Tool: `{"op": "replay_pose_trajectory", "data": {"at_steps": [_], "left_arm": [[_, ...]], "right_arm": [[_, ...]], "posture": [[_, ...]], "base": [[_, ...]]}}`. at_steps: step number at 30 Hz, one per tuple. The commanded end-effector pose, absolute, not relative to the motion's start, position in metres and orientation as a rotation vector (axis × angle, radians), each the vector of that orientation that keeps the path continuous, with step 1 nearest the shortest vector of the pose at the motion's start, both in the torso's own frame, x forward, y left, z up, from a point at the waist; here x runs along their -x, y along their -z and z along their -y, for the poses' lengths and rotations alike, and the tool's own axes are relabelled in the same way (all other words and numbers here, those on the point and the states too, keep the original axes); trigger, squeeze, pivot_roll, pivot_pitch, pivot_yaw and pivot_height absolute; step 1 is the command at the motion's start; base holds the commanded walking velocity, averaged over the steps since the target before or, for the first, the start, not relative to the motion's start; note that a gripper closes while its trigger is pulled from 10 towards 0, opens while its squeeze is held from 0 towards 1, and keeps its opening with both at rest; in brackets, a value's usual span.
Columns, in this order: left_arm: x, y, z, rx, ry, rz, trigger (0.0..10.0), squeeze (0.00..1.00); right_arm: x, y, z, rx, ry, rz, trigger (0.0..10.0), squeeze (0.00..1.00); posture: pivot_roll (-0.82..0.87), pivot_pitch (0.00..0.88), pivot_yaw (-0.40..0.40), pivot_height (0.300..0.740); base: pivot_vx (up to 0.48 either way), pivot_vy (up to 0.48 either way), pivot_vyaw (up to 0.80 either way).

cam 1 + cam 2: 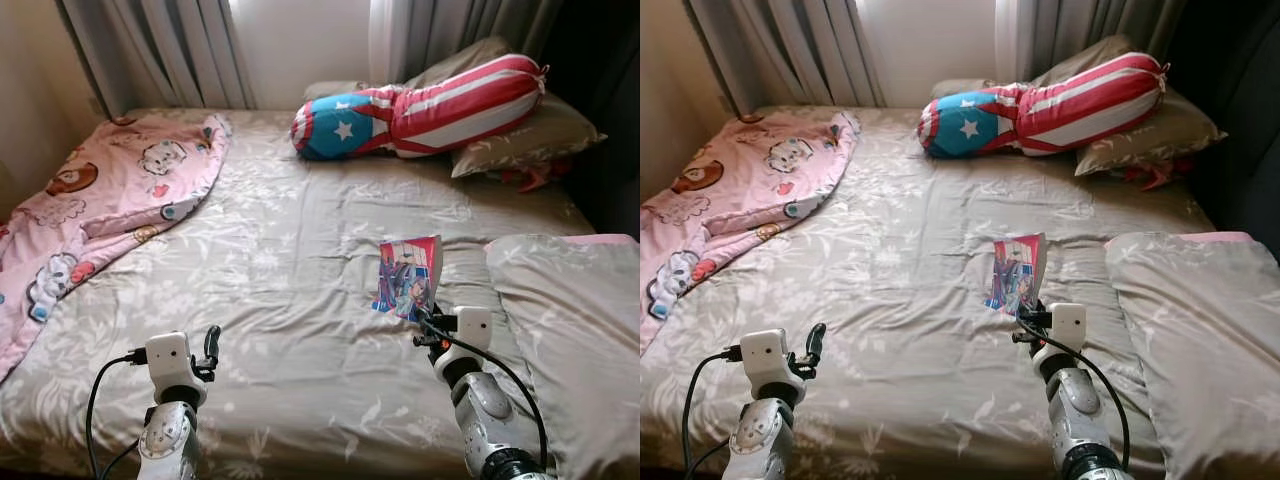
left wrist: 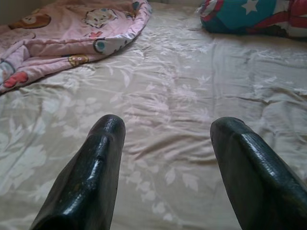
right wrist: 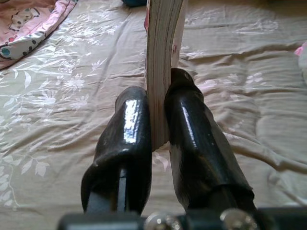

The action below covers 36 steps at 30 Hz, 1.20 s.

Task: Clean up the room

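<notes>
A thin comic book (image 1: 408, 277) with a colourful cover stands on edge above the grey floral bedsheet (image 1: 280, 260). My right gripper (image 1: 428, 326) is shut on its lower edge; in the right wrist view the book's page block (image 3: 162, 57) is clamped between the two black fingers (image 3: 125, 143). My left gripper (image 1: 211, 346) hovers low over the near left part of the bed. Its fingers (image 2: 91, 177) are spread wide with nothing between them.
A pink cartoon blanket (image 1: 95, 215) lies crumpled at the bed's left side. A stars-and-stripes bolster (image 1: 420, 108) rests on grey pillows (image 1: 520, 135) at the head. Another grey pillow (image 1: 575, 320) lies at the right edge. Curtains (image 1: 170, 50) hang behind.
</notes>
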State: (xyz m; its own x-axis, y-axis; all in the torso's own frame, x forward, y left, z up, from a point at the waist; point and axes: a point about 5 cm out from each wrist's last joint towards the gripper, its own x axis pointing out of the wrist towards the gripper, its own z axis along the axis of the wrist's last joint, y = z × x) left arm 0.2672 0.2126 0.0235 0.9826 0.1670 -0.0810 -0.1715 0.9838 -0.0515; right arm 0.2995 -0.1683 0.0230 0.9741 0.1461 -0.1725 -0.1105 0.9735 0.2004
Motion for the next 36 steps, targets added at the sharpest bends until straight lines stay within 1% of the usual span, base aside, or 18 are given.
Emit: {"op": "replay_pose_trajectory", "data": {"at_steps": [1,31,35,36], "left_arm": [[-0.2669,-0.023,-0.214,0.046,-0.162,-0.091,10.0,0.0],[-0.2679,-0.0233,-0.2127,0.043,-0.158,-0.103,10.0,0.0],[-0.2686,-0.0238,-0.2129,0.042,-0.159,-0.103,10.0,0.0],[-0.2686,-0.0238,-0.213,0.041,-0.159,-0.103,10.0,0.0]], "right_arm": [[-0.302,-0.0307,0.1708,-0.184,-0.117,-0.129,10.0,0.0],[-0.3044,-0.0289,0.1705,-0.167,-0.109,-0.167,10.0,0.0],[-0.3055,-0.0309,0.1702,-0.169,-0.11,-0.152,10.0,0.0],[-0.3054,-0.0314,0.1703,-0.17,-0.11,-0.146,10.0,0.0]], "posture": [[-0.13,0.0,0.014,0.667],[-0.11,0.029,-0.001,0.667],[-0.1,0.031,-0.003,0.642],[-0.1,0.031,-0.003,0.642]], "base": [[0.0,0.0,0.0],[0.0,0.0,0.0],[0.0,0.0,0.0],[0.0,0.0,0.0]]}}
